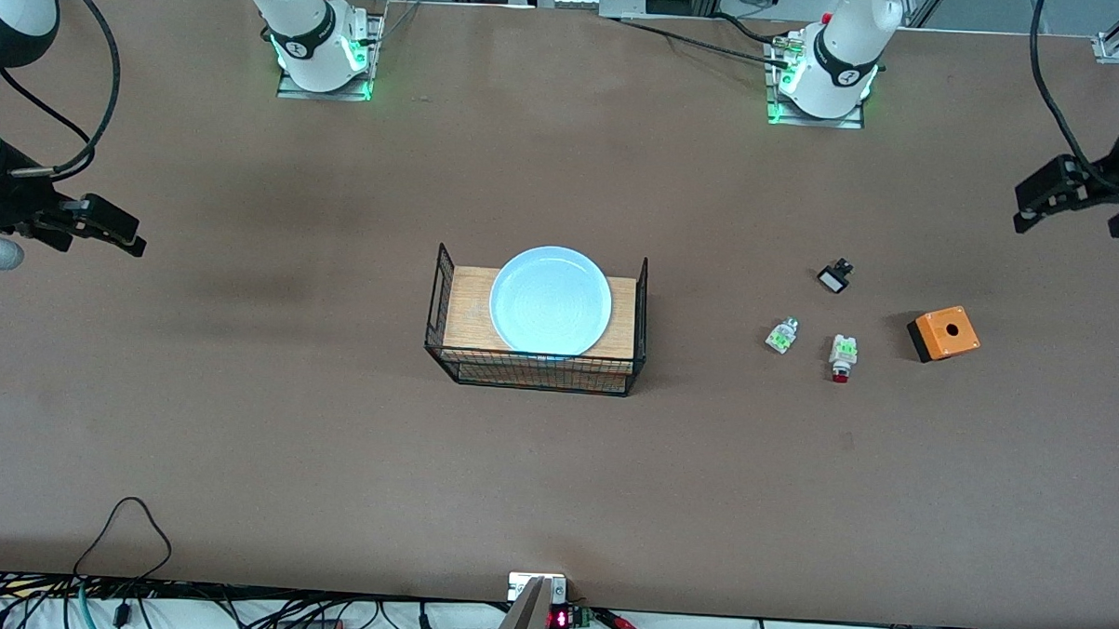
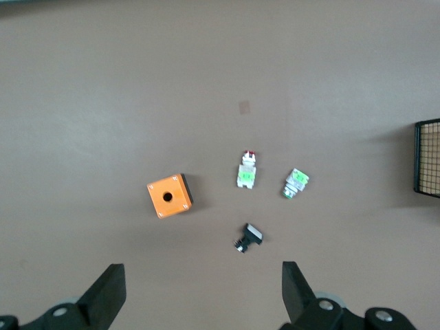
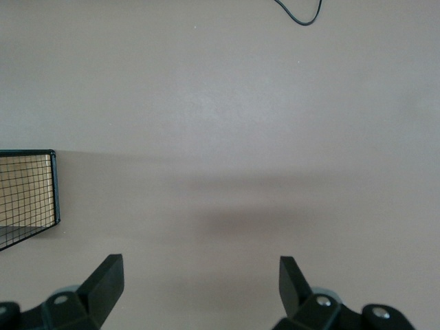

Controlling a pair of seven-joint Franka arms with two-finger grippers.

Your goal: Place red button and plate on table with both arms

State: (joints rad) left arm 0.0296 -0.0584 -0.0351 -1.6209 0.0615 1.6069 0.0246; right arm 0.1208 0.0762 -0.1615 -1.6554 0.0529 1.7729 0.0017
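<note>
The pale blue plate (image 1: pixel 550 299) lies on the wooden floor of a black wire basket (image 1: pixel 534 369) at mid-table. The red button (image 1: pixel 842 356) (image 2: pixel 247 173), whitish with a green block and a red cap, lies on the brown table (image 1: pixel 553 491) toward the left arm's end. My left gripper (image 1: pixel 1027 208) (image 2: pixel 204 289) hangs open and empty over bare table at that end, apart from the small parts. Over bare table at the right arm's end, my right gripper (image 1: pixel 134 233) (image 3: pixel 201 282) is open too, holding nothing. The basket's corner (image 3: pixel 27 196) shows in the right wrist view.
Beside the red button lie a white-green part without a red cap (image 1: pixel 781 335) (image 2: pixel 295 183), a small black part (image 1: pixel 835 276) (image 2: pixel 249 237) and an orange box with a round hole (image 1: pixel 943 333) (image 2: pixel 168 196). Cables run along the table's near edge (image 1: pixel 124 523).
</note>
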